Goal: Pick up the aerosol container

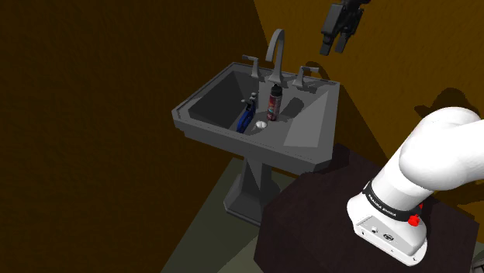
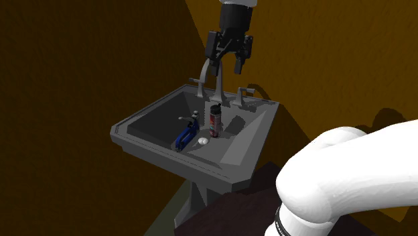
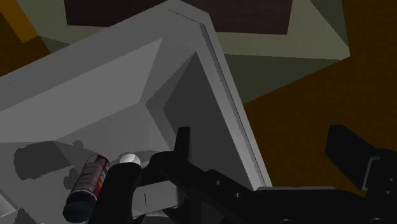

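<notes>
From my console the claw (image 1: 332,49) sits in the upper right of the shoulder frame, hanging in the air with its two black fingers apart and nothing between them. In the second exterior frame it is at top centre, pointing down above the grey faucet (image 2: 206,70), well clear of everything in the basin. The aerosol can (image 1: 274,102) stands upright inside the grey pedestal sink (image 1: 256,151), close to the back wall and just in front of the faucet's base, a little above the middle of the shoulder frame. I read it as a dark can with a red band and a black cap. To its left in that frame, a blue bottle (image 1: 246,118) with a grey top leans against the basin's slope, near the can but, as far as I can tell, not touching it. A small pale drain (image 1: 262,122) lies on the basin floor just below the two. In the wrist frame the can (image 3: 89,184) shows at the lower left, lying outside the gap between the fingers (image 3: 182,149), which stand wide apart. The white arm (image 1: 442,155) fills the right of the shoulder frame above the dark stand (image 1: 326,209) at lower right.
</notes>
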`<state>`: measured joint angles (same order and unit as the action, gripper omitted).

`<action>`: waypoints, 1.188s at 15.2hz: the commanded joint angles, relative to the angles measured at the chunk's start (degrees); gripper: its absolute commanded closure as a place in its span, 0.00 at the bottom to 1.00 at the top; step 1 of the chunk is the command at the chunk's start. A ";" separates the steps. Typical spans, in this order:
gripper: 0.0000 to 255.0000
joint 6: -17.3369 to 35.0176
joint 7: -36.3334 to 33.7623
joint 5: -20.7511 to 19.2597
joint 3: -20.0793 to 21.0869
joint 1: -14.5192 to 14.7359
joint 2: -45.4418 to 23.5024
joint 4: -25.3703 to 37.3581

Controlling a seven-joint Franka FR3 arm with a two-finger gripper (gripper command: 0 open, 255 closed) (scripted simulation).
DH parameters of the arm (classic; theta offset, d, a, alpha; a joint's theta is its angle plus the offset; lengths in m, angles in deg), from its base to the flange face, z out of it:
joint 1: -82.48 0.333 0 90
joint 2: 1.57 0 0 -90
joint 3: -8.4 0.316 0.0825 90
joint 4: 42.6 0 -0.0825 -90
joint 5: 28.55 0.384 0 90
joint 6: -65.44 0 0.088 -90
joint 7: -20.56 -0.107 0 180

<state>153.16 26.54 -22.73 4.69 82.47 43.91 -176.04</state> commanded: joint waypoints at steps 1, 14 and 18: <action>0.00 0.00 0.00 0.00 0.00 0.00 0.00 0.00; 0.00 21.53 12.28 -4.26 -7.98 -1.18 -18.50 -2.88; 0.00 27.45 16.18 -3.99 -10.35 -1.18 -26.18 -1.04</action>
<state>179.01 41.71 -26.77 -5.09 81.31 19.46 -177.32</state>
